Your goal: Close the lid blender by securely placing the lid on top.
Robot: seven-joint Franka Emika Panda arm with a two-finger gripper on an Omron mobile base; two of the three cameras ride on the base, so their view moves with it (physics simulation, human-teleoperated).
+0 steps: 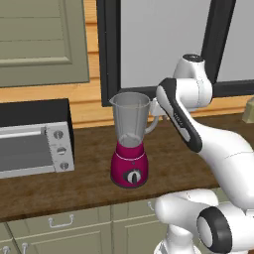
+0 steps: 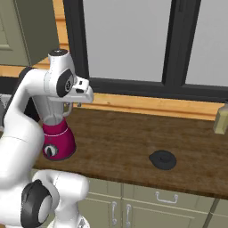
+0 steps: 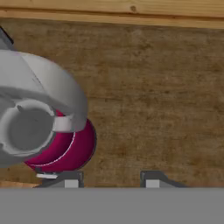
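Observation:
The blender [image 1: 130,144] stands on the wooden counter [image 1: 188,149], its clear greyish jar open at the top on a magenta base with a black dial. From above, the hand view shows the blender [image 3: 39,122] at the left. The black round lid [image 2: 163,159] lies flat on the counter well to the right of the blender [image 2: 58,140], with nothing touching it. My gripper [image 3: 109,180] hovers above the counter just right of the jar, open, with only bare wood between its fingertips [image 3: 65,179].
A grey toaster oven [image 1: 34,144] sits on the counter left of the blender. A small beige object [image 2: 221,118] stands at the counter's far right. A dark-framed window [image 2: 133,40] rises behind, and cabinet drawers [image 2: 164,198] run below.

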